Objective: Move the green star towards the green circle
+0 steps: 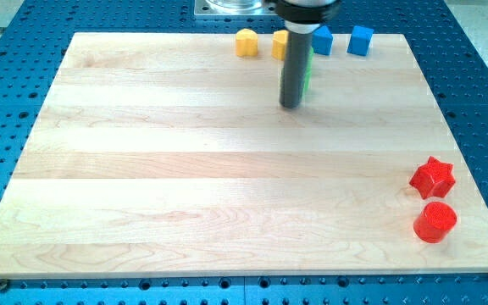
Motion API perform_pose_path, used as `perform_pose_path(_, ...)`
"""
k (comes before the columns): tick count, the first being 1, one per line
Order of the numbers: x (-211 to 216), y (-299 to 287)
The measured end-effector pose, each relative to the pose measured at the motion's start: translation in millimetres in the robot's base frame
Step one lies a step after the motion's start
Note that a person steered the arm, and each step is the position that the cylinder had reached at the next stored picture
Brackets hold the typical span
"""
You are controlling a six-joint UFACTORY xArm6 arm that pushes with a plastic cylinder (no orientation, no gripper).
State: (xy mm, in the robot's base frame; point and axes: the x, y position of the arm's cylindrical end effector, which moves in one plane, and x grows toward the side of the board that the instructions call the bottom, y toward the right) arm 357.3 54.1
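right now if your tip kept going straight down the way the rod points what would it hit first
The wooden board itself: my tip points down at its bare surface. A green block, mostly hidden behind the rod, sits just right of it; whether they touch is unclear.

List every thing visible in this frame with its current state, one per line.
my tip: down on the board, just left of the green block
green block: mostly hidden behind the rod, shape unclear
yellow block: top edge, apart from the rod
second yellow block: partly hidden by the rod
blue block: top edge, beside the rod
blue cube: top edge, alone
red star: flat, right side
red cylinder: upright, just below the star
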Motion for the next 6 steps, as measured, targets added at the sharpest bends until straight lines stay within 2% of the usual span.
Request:
perform_pose_path(1,-11.7,-34.5)
perform_pose_path(3,-21.5,31.5)
perform_pose_path(4,-21.3,13.5)
perform_pose_path(5,-44.1,-25.3)
perform_pose_path(6,-66.4,-22.0)
